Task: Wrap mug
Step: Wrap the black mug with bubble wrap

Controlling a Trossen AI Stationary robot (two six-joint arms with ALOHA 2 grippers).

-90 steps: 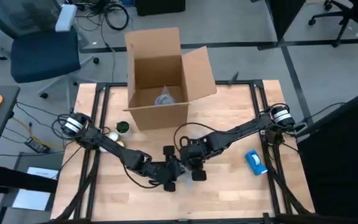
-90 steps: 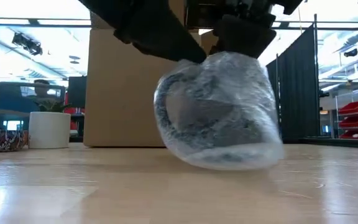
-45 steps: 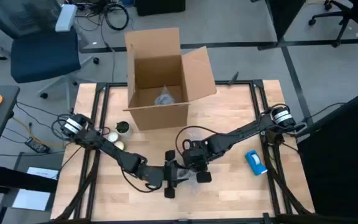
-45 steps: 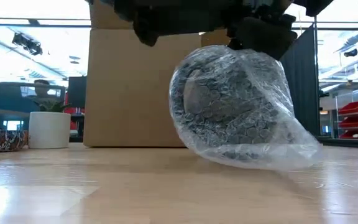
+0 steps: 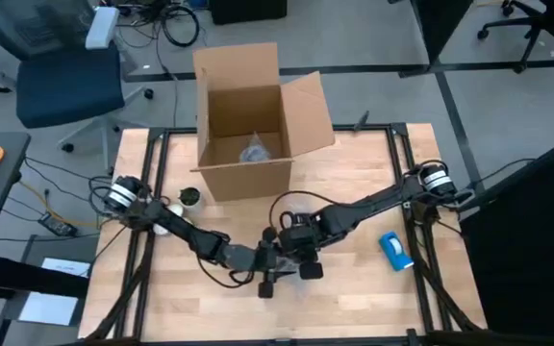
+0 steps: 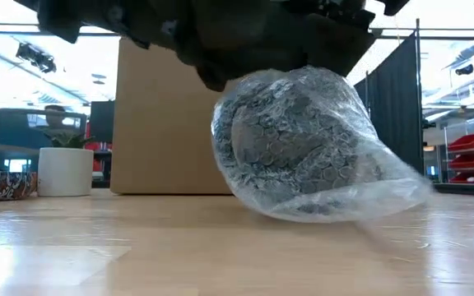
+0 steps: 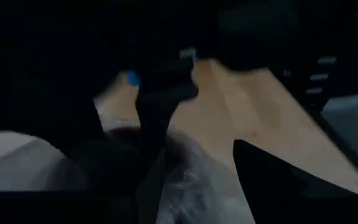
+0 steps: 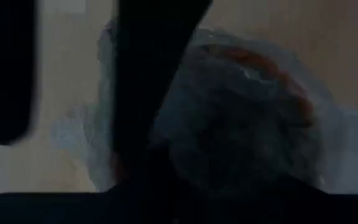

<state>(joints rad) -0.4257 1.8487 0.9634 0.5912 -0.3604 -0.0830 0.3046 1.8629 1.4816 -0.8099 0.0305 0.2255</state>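
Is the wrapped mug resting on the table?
Unclear. The low view shows the wrapped mug held at or just above the table, with only tabletop visible under it.

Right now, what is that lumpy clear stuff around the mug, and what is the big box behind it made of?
The wrapping looks like clear plastic bubble wrap: see-through, glossy, dotted with small round cells. The mug inside is blurred, so its material is unclear. The box looks like plain brown cardboard, matte, with folded flaps.

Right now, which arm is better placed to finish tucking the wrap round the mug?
Probably the right. Its gripper sits directly over the bubble-wrapped mug; the left gripper reaches in from the side, above the mug.
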